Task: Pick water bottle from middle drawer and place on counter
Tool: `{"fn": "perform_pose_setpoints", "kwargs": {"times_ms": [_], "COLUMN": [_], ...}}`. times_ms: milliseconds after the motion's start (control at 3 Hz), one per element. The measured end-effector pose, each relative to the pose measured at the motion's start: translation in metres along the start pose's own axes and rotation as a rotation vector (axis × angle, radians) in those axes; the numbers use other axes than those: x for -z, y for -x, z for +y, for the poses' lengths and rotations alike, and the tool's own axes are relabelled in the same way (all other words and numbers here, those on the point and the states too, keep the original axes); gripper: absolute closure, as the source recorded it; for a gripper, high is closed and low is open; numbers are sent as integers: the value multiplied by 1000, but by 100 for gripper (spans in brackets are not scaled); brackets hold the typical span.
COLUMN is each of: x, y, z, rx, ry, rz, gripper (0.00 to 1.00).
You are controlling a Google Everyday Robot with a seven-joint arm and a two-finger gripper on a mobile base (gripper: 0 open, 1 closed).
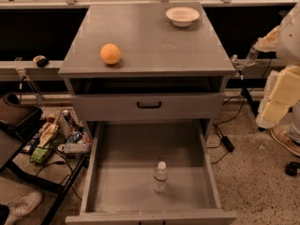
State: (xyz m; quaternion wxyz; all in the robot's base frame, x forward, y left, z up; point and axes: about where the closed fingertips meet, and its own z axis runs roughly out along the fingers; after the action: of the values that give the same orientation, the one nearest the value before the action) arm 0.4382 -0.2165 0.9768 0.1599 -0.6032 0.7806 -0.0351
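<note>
One matte grey counter (150,41) tops the cabinet. Below the counter, one deep grey middle drawer (122,182) stands open. The gripper (253,53) hangs right of the counter; its jaws are open. On the counter: one white bowl (182,16), one orange ball (110,54). One clear, white-capped water bottle (160,177) stands upright in the drawer. Descend vertically and grasp the ribbed body.

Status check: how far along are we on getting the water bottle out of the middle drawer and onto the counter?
Done: the middle drawer is pulled open. In hand: nothing; the water bottle stands upright on the drawer floor, and the hand is off the counter's right edge, well above the bottle. Left: reach in, grasp, lift, and set it on the counter, which holds an orange ball and a white bowl.
</note>
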Motion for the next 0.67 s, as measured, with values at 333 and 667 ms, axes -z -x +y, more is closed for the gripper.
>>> {"fn": "perform_pose_setpoints", "kwargs": {"times_ms": [333,667], "x": [0,-14], "y": [0,-4], "z": [0,-1], "rx": [0,-42], "ry": [0,-19], "rz": [0,-54], "gripper": [0,0]}}
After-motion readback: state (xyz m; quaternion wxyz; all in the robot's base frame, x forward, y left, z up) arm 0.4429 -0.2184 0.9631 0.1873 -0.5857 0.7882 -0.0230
